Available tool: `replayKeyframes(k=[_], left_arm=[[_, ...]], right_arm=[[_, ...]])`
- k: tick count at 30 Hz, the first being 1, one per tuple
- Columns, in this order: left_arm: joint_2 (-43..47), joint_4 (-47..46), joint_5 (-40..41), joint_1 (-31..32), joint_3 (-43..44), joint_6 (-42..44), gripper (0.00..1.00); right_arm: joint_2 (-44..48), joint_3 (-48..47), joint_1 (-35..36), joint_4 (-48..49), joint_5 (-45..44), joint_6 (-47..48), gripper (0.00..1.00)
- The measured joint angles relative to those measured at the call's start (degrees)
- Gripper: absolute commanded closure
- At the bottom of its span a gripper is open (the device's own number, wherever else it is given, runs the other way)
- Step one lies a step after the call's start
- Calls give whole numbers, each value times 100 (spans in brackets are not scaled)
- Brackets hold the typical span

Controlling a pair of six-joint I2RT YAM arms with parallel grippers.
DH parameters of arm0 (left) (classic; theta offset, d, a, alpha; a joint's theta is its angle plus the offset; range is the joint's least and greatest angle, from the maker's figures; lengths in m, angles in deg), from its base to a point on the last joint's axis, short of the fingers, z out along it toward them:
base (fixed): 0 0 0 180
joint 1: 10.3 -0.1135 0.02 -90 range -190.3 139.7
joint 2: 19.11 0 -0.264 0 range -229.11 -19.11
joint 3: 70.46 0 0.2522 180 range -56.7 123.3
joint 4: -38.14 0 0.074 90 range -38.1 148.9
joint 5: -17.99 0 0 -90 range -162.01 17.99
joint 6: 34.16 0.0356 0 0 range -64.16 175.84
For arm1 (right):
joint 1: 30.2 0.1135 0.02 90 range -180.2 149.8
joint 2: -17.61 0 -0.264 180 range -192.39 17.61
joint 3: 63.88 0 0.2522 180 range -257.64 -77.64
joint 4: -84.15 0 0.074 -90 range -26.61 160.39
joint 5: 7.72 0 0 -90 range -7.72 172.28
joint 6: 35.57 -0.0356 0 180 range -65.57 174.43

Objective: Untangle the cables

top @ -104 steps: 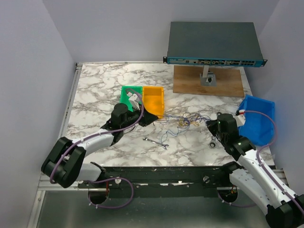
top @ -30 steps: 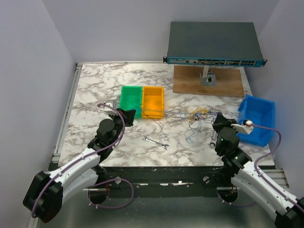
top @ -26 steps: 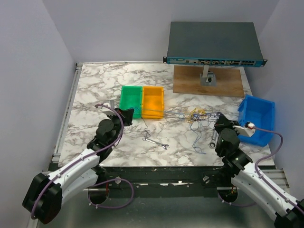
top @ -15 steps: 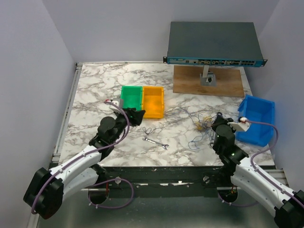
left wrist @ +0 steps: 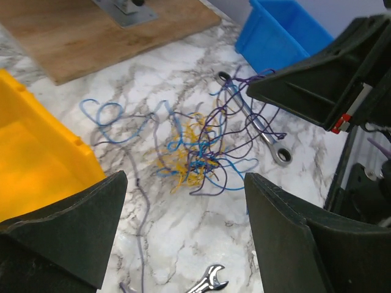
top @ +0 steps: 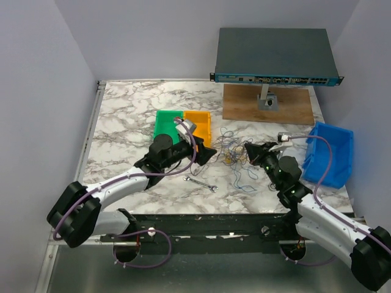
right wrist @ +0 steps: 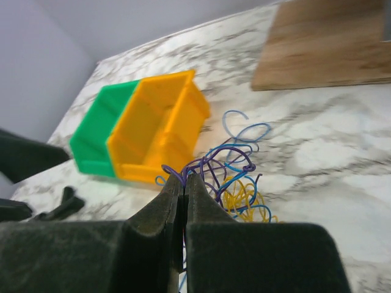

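Pinching purple strand (right wrist: 211,157), right gripper (right wrist: 184,183) clamped tight. Left gripper (left wrist: 183,183) spread wide, empty, aimed at cables (left wrist: 195,152) lying between orange bin (left wrist: 36,140) and blue bin (left wrist: 281,30). Risk: unanchored bunch drags along, knot tightens, snags ratchet wrench (left wrist: 264,133).

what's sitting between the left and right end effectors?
The cables, tangled on the table; right end effector pinches a purple strand. Clearest in left wrist view.

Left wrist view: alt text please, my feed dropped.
Open left fingers frame a loose tangle of blue, purple and yellow cables on the marble table. The right fingers enter from the upper right at the purple strands; a yellow bin sits left, a blue bin behind.
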Motion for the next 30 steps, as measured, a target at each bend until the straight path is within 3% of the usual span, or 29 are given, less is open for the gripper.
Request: replayKeyframes(k=[8, 15, 18, 20, 25, 26, 27, 28, 29, 30], left_arm=[[-728, 317, -745, 9, 531, 11, 19], [-1316, 599, -1182, 17, 977, -35, 20], [-1558, 776, -1309, 44, 1187, -59, 27], [-1727, 898, -1364, 46, 1346, -79, 38], [-2312, 1047, -1860, 46, 1779, -273, 100], [-2398, 1047, -1998, 46, 1827, -328, 100], [-2470, 1034, -2107, 46, 1860, -385, 100], [-2505, 1023, -2184, 46, 1869, -422, 100], [-2520, 1010, -2253, 46, 1871, -463, 100], [-2520, 1012, -2310, 44, 1869, -492, 100]], right_arm=[[-490, -704, 0, 107, 1814, -140, 99], [-555, -719, 0, 140, 2382, -345, 99], [-555, -734, 0, 136, 2553, -409, 99], [-553, -782, 0, 116, 2627, -428, 99], [-520, -986, 0, 28, 2704, -474, 99], [-520, -1023, 0, -13, 2702, -476, 93], [-520, -1064, 0, -98, 2699, -474, 79], [-527, -1099, 0, -190, 2699, -474, 55], [-533, -1137, 0, -282, 2697, -472, 38], [-540, -1189, 0, -400, 2697, -501, 29]])
